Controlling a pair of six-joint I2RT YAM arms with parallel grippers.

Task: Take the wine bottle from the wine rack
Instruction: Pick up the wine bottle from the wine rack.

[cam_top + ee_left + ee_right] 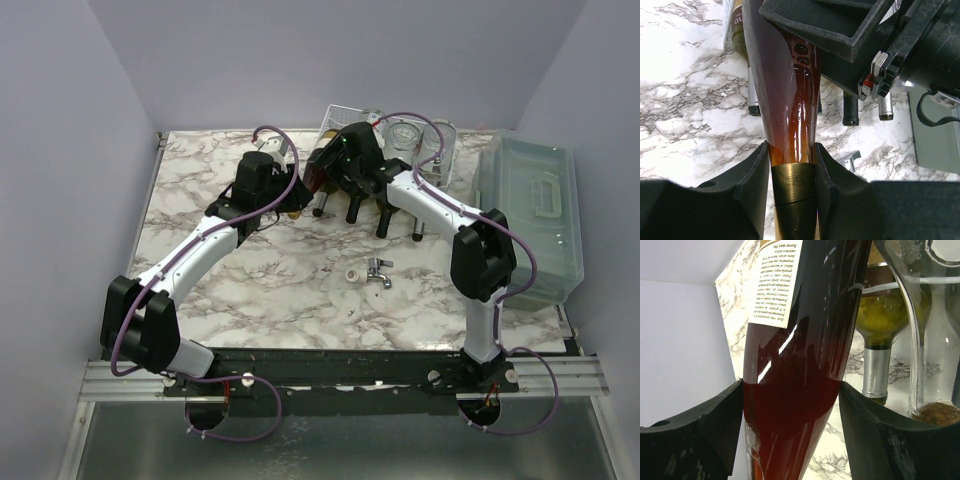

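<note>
Left hand (790,172) clamped narrow; right hand (791,415) clamped wider.

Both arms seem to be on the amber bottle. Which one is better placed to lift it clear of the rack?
Probably right: the right gripper clamps the wine bottle at its wide body, by the wine rack; the left gripper pinches only the slim neck, good for steadying.

Marble-look tbl (250,290), plain lavender walls (330,50) round.

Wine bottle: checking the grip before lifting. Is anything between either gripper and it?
Nothing visible. The left gripper clamps the wine bottle at its neck, the right gripper clamps its body, both directly on glass.
</note>
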